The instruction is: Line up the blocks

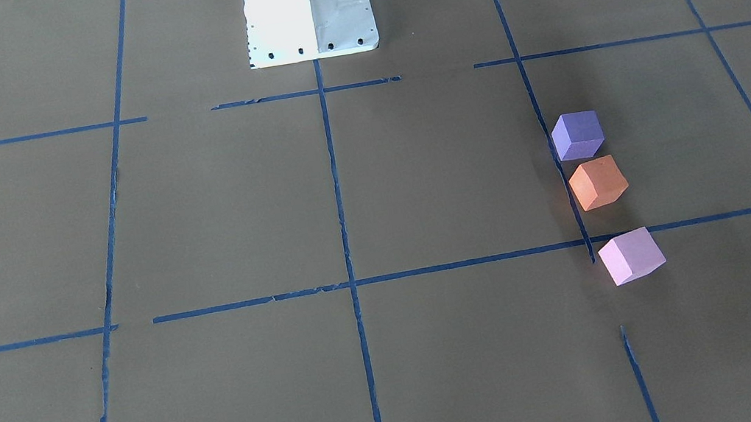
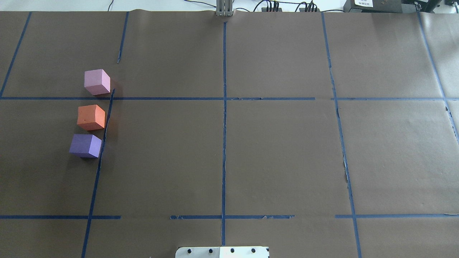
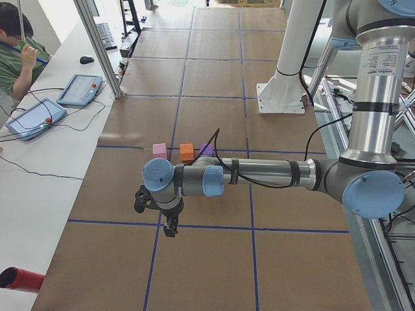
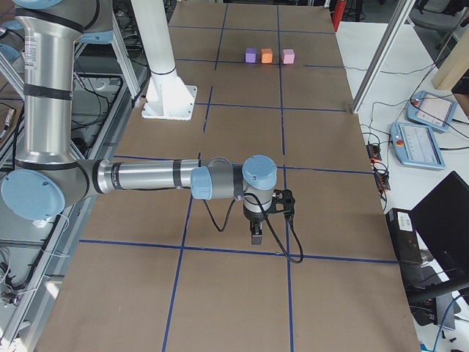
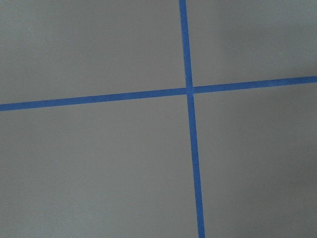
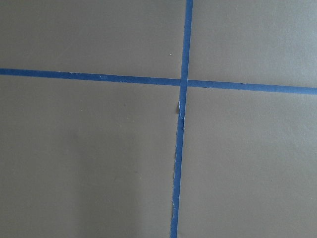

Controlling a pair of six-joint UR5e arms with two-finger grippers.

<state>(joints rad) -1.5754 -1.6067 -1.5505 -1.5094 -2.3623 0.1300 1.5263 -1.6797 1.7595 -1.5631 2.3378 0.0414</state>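
Three cubes lie in a near-straight row on the brown paper, on the robot's left side: the light pink block (image 2: pixel 96 82) farthest from the robot, the orange block (image 2: pixel 91 117) in the middle, the dark purple block (image 2: pixel 85 145) nearest. The front-facing view shows them as purple (image 1: pixel 578 134), orange (image 1: pixel 598 182), pink (image 1: pixel 631 255). The left gripper (image 3: pixel 170 228) hangs over bare paper, well away from the row (image 3: pixel 187 151). The right gripper (image 4: pixel 255 235) hangs far from the blocks (image 4: pixel 267 54). I cannot tell whether either is open or shut. Both wrist views show only paper and tape.
Blue tape lines (image 2: pixel 224 143) grid the paper. The white pedestal base (image 1: pixel 308 9) stands at the robot's edge of the table. An operator (image 3: pixel 16 52) sits at a side desk with teach pendants (image 3: pixel 79 89). A laptop (image 4: pixel 443 220) stands beside the table's other end.
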